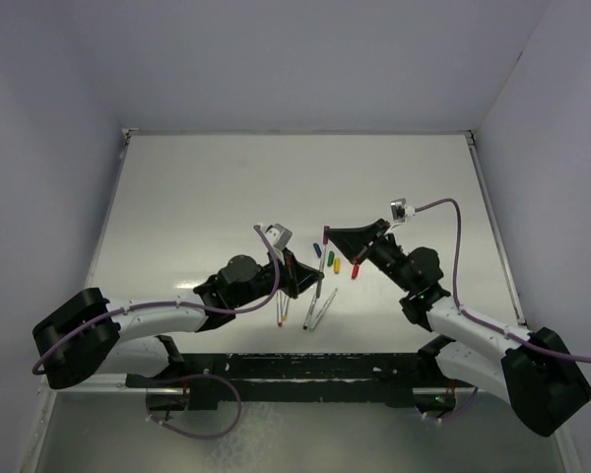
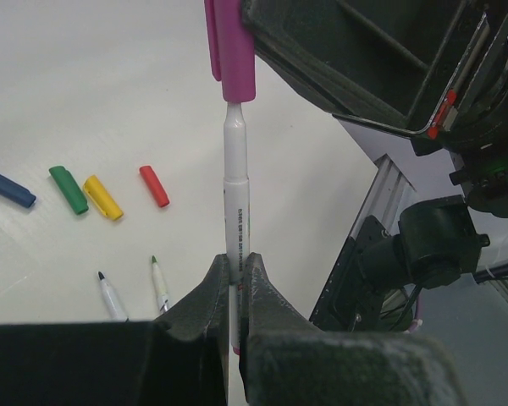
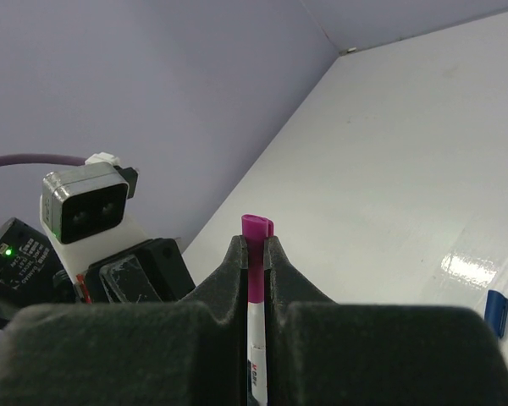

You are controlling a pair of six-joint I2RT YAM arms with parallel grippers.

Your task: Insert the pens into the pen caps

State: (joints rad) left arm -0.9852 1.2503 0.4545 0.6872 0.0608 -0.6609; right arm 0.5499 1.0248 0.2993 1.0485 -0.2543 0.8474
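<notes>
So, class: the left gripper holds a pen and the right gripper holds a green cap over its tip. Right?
No: it is the purple cap, not a green one, as the left wrist view shows; the green cap lies on the table. Otherwise right: the left gripper holds the pen, the right gripper the cap.

White tabletop (image 1: 227, 187), matte with a soft sheen, forms the floor of a three-sided enclosure. Back wall (image 1: 295, 59), left wall (image 1: 39, 148) and right wall (image 1: 557, 118) are plain pale lavender-grey and meet the tabletop at its edges. A thin metal left rail (image 1: 109, 227) and right rail (image 1: 492, 222) run along the sides, with a small corner bracket (image 1: 128, 132) at the far left. Light is even and diffuse, shadows faint. The right wrist view shows one bright glossy patch (image 3: 467, 260) on the surface; glare or clear film, cannot tell.
</notes>
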